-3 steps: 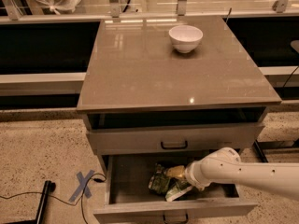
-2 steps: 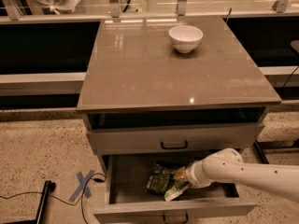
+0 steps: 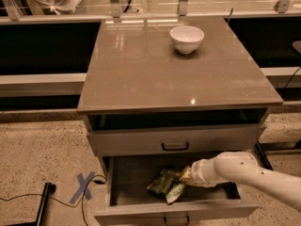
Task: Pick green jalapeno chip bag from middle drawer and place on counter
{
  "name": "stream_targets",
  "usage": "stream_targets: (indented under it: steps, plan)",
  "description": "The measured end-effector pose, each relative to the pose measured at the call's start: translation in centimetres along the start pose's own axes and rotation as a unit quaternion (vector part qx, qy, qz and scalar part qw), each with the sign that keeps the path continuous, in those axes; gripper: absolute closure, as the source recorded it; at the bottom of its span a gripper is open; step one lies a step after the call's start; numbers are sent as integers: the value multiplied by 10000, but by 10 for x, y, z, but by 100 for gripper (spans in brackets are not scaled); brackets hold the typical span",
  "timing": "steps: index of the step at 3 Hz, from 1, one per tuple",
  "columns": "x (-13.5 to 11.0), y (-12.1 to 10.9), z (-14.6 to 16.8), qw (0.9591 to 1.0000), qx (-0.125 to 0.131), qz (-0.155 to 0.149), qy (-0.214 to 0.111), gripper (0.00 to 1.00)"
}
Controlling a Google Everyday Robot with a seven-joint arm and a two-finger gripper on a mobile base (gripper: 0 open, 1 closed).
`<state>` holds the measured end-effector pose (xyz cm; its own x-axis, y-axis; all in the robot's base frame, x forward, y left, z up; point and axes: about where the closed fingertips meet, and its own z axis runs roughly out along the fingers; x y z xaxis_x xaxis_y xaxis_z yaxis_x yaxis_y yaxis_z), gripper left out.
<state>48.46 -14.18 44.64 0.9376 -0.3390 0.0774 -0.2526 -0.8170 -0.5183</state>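
The green jalapeno chip bag (image 3: 163, 181) lies crumpled on the floor of the open middle drawer (image 3: 131, 178), near its centre, with a pale corner pointing to the front. My gripper (image 3: 184, 176) reaches into the drawer from the right on a white arm (image 3: 235, 169) and sits right against the bag's right edge. The counter (image 3: 155, 74) spreads above the drawers, glossy and grey-brown.
A white bowl (image 3: 186, 38) stands at the counter's back right. A closed drawer with a dark handle (image 3: 175, 146) sits above the open one. A blue tape cross (image 3: 83, 186) and a black cable (image 3: 28, 197) lie on the floor at left.
My gripper has shifted slightly up and right inside the drawer, and the chip bag has shifted a little left.
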Motion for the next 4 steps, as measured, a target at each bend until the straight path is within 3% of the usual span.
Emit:
stream_targets:
  steps: [1,2,3,4]
  plan:
    - [-11,-33,-32,9946,987,185,-249,100]
    - [-25,-55,-85,9840,1757,-210,-187,100]
    - [-38,-56,-136,9753,2049,-815,158,100]
    - [-47,-67,-181,9627,2204,-1501,454,100]
